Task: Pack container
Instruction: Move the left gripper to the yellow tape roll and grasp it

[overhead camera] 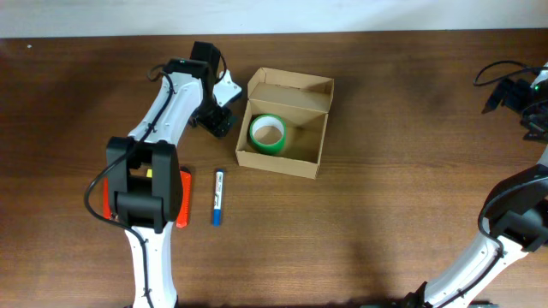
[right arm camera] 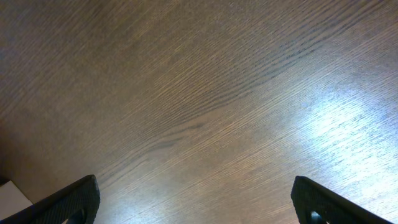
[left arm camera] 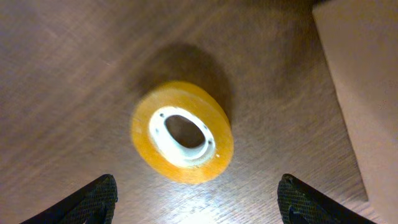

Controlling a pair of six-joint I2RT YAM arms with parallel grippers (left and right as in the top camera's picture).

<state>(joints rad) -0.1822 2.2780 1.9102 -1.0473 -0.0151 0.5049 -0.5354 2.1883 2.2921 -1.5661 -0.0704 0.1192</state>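
Note:
The container [overhead camera: 285,121] is an open tan cardboard box with its flap lid standing at the far side. Inside it lies a green tape roll [overhead camera: 267,133]. My left gripper [overhead camera: 219,118] hangs just left of the box, open. In the left wrist view a yellow tape roll [left arm camera: 182,131] lies flat on the table, just ahead of the left gripper [left arm camera: 197,182], with a fingertip to either side and apart from it. The box wall [left arm camera: 360,93] shows at the right. My right gripper [right arm camera: 194,181] is open over bare wood at the far right [overhead camera: 521,92].
A blue marker [overhead camera: 217,197] lies on the table in front of the box, to its left. A red-orange object [overhead camera: 184,200] sits beside it, partly under the left arm. Dark cables [overhead camera: 501,73] lie at the back right.

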